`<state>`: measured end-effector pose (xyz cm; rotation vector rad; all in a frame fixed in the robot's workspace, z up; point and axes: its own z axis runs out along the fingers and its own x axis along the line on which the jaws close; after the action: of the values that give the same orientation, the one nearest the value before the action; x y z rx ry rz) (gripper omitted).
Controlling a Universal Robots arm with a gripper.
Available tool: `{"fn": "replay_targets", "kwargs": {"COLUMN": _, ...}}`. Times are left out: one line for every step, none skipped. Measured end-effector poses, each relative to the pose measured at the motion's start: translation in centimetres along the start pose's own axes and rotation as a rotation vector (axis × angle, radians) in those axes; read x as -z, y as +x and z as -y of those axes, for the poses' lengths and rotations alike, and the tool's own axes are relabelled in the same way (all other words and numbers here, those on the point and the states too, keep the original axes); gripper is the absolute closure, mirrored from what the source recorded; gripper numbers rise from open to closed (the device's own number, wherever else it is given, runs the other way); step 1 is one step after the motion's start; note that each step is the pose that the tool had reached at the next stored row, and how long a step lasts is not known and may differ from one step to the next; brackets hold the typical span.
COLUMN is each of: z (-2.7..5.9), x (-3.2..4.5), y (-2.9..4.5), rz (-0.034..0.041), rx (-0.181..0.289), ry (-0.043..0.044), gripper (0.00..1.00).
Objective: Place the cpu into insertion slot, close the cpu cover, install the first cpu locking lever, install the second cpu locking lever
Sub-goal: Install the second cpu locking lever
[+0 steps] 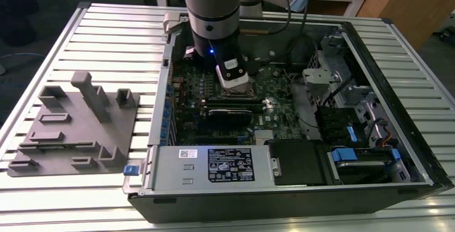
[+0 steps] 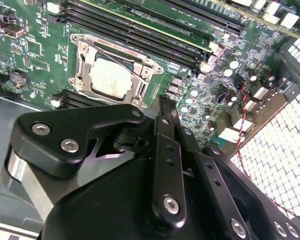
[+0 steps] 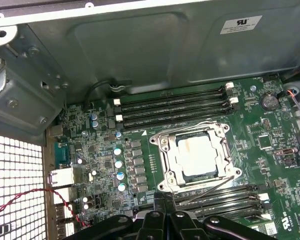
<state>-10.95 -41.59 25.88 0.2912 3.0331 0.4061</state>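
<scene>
The cpu (image 3: 197, 155) (image 2: 110, 80) lies flat in the insertion slot (image 1: 238, 90) on the green board, silvery top showing. The cpu cover (image 3: 166, 162) (image 2: 82, 62) is folded down around it as a metal frame. One thin wire lever (image 3: 210, 186) runs slanted from the socket's corner toward my fingertips. In the second wrist view a lever wire (image 2: 112, 57) crosses the cover at an angle. My gripper (image 3: 165, 216) (image 2: 164, 101) (image 1: 231, 76) hovers just beside the socket, fingers together, nothing visible between them.
Long black memory slots (image 3: 172, 107) flank the socket on both sides. The case wall (image 3: 140, 40) and perforated back panel (image 2: 285, 145) with a red-black twisted wire stand close. A power supply (image 1: 213, 165), a drive cage (image 1: 363, 157) and a grey fixture tray (image 1: 74, 125) sit nearby.
</scene>
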Motion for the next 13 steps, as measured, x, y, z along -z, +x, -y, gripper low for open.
{"fn": "replay_targets", "kwargs": {"z": 0.00, "x": 0.00, "y": 0.00, "rz": 0.0000, "rx": 0.000, "ry": 0.0000, "gripper": 0.89}}
{"fn": "replay_targets", "kwargs": {"z": 0.00, "x": 0.00, "y": 0.00, "rz": 0.0000, "rx": 0.000, "ry": 0.0000, "gripper": 0.89}}
{"fn": "replay_targets", "kwargs": {"z": 0.00, "x": 0.00, "y": 0.00, "rz": 0.0000, "rx": 0.000, "ry": 0.0000, "gripper": 0.89}}
{"fn": "replay_targets", "kwargs": {"z": -0.01, "x": -0.01, "y": -0.05, "rz": -0.0008, "rx": 0.000, "ry": 0.0002, "gripper": 0.89}}
{"fn": "replay_targets", "kwargs": {"z": -0.05, "x": -0.02, "y": -0.24, "rz": -0.0045, "rx": -0.001, "ry": 0.0012, "gripper": 0.89}}
{"fn": "replay_targets", "kwargs": {"z": -0.10, "x": -0.05, "y": -0.51, "rz": -0.0110, "rx": -0.003, "ry": 0.0039, "gripper": 0.89}}
{"fn": "replay_targets", "kwargs": {"z": -0.13, "x": -0.07, "y": -0.73, "rz": -0.0168, "rx": -0.004, "ry": 0.0088, "gripper": 0.89}}
{"fn": "replay_targets", "kwargs": {"z": -0.17, "x": -0.08, "y": -0.92, "rz": -0.0218, "rx": -0.006, "ry": 0.0160, "gripper": 0.89}}
{"fn": "replay_targets", "kwargs": {"z": -0.20, "x": -0.10, "y": -1.10, "rz": -0.0255, "rx": -0.007, "ry": 0.0259, "gripper": 0.89}}
{"fn": "replay_targets", "kwargs": {"z": -0.23, "x": -0.12, "y": -1.23, "rz": -0.0280, "rx": -0.008, "ry": 0.0381, "gripper": 0.89}}
{"fn": "replay_targets", "kwargs": {"z": -0.25, "x": -0.13, "y": -1.37, "rz": -0.0299, "rx": -0.009, "ry": 0.0505, "gripper": 0.89}}
{"fn": "replay_targets", "kwargs": {"z": -0.27, "x": -0.14, "y": -1.52, "rz": -0.0321, "rx": -0.009, "ry": 0.0631, "gripper": 0.89}}
{"fn": "replay_targets", "kwargs": {"z": -0.30, "x": -0.15, "y": -1.67, "rz": -0.0348, "rx": -0.010, "ry": 0.0762, "gripper": 0.89}}
